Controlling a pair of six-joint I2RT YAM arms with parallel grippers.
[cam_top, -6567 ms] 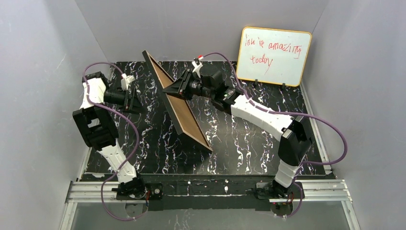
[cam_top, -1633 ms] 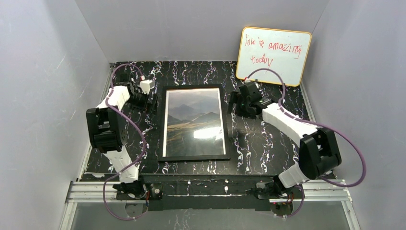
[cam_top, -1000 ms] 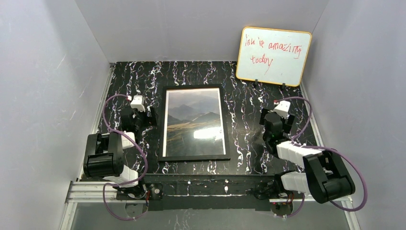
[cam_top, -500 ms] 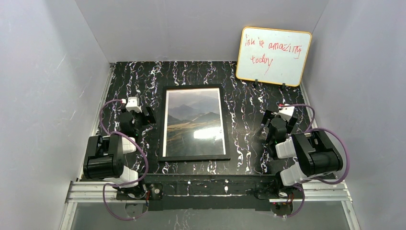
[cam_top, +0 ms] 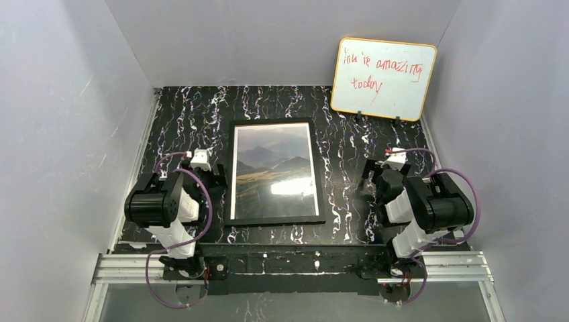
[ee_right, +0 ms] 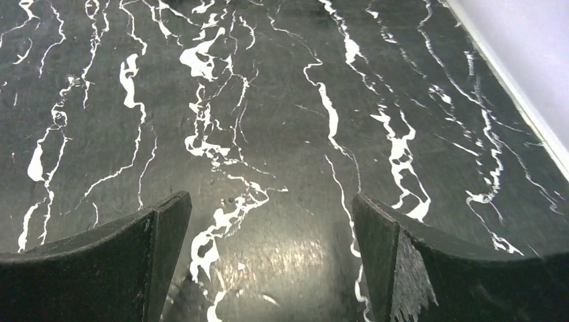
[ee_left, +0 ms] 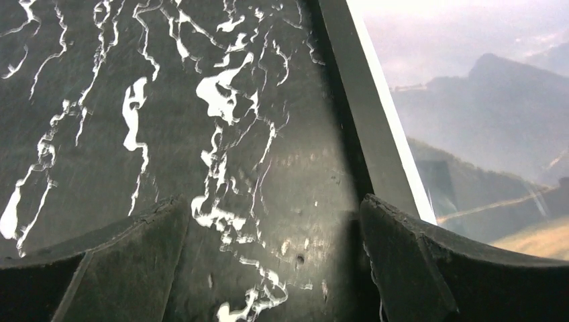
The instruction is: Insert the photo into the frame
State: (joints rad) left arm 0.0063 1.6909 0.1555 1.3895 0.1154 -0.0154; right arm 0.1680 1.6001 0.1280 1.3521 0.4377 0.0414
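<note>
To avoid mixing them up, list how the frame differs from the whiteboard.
The frame lies flat on the table; the whiteboard stands upright at the far right. The frame has black rails around a mountain photo; the whiteboard has an orange edge and red writing. Both are rectangular.

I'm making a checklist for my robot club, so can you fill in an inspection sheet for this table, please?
Surface: black marbled table, no spills seen.
Job's things: frame lies flat, front up, mid-table; photo shows inside it, with a glare spot.
Clutter: nothing seen.
End effectors: left end effector open, empty, by the frame's left rail; right end effector open, empty, over the table right of the frame.
Cables: purple cables loop along both arms, off the frame.
Surroundings: grey walls; whiteboard with red writing at the back right.
</note>
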